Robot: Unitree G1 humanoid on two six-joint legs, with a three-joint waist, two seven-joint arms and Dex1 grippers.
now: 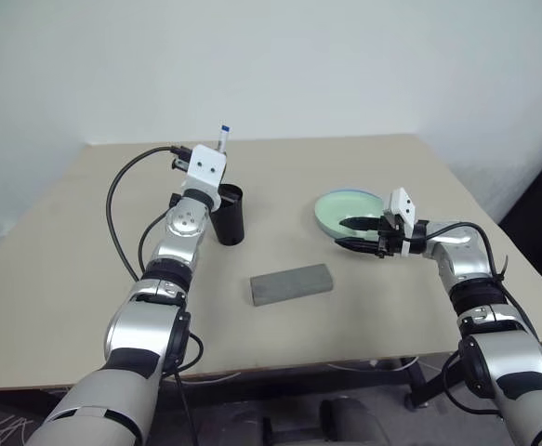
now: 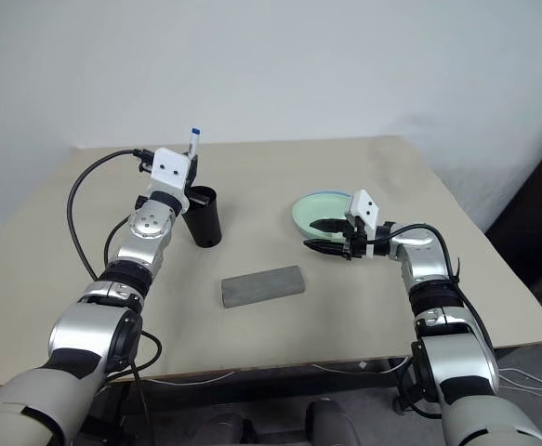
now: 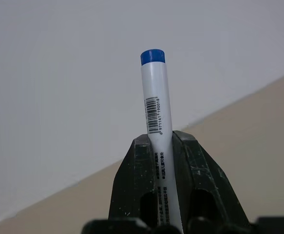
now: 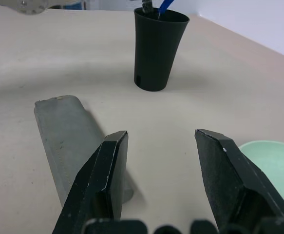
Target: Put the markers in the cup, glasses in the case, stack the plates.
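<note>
Left gripper (image 1: 217, 158) clamps blue-capped marker (image 1: 222, 136) upright above black cup (image 1: 228, 215); closed grey case (image 1: 291, 283) mid-table; right gripper (image 1: 352, 233), fingers parted, over mint plate (image 1: 337, 206).

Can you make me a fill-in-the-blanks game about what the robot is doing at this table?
1. The left end effector is shut on a marker with a ____ cap.
2. The cup on the table is ____ in colour.
3. The grey case has its lid ____.
4. The right end effector, by the mint green plate, holds ____.

Missing words: blue; black; closed; nothing
</note>
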